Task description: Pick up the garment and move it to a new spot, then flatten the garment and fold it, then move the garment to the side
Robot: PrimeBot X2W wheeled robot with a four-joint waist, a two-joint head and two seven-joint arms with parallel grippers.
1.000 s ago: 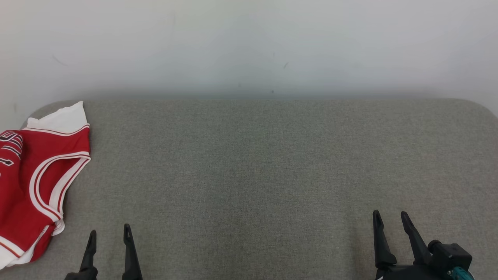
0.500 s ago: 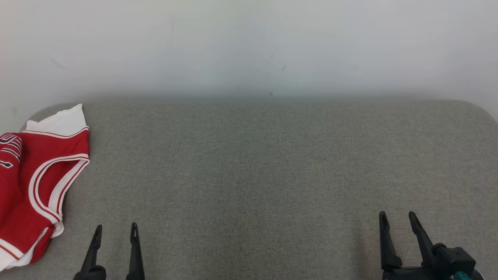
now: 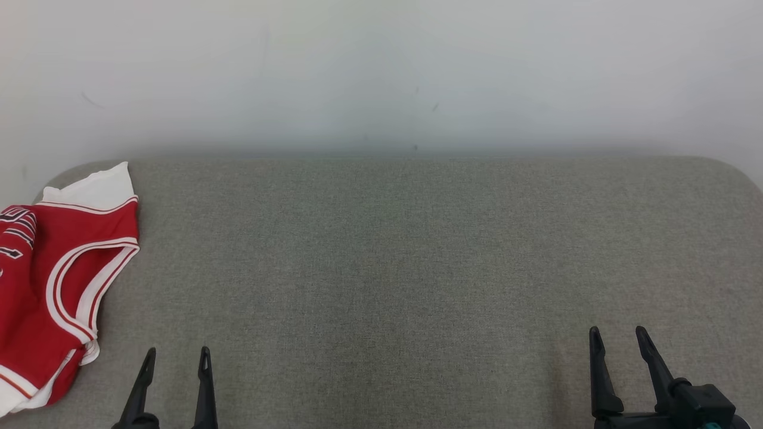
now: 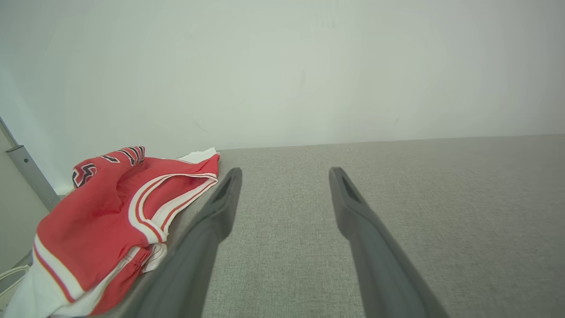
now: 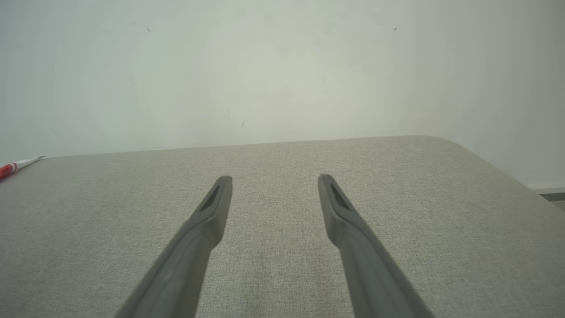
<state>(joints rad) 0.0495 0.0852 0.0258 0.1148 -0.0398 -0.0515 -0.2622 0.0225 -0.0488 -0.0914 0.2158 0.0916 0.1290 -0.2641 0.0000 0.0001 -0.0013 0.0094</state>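
Observation:
A red jersey [image 3: 53, 280] with white and dark trim lies folded at the far left of the grey fabric surface [image 3: 387, 268], partly cut off by the head view's left edge. The jersey [image 4: 110, 225] shows left of my fingers in the left wrist view, and a sliver of it [image 5: 13, 166] sits at the far left of the right wrist view. My left gripper [image 3: 176, 353] hangs open near the front edge, just right of the jersey, holding nothing. My right gripper [image 3: 617, 331] stands open at the lower right, apart from the garment.
A pale wall [image 3: 381, 71] rises behind the surface. The surface has rounded far corners, with its right edge [image 5: 499, 170] dropping toward the floor. A grey post [image 4: 31, 176] stands beyond the jersey at the left.
Both grippers have slid a little to the right in the head view, and the picture has shifted down slightly. The jersey lies as before.

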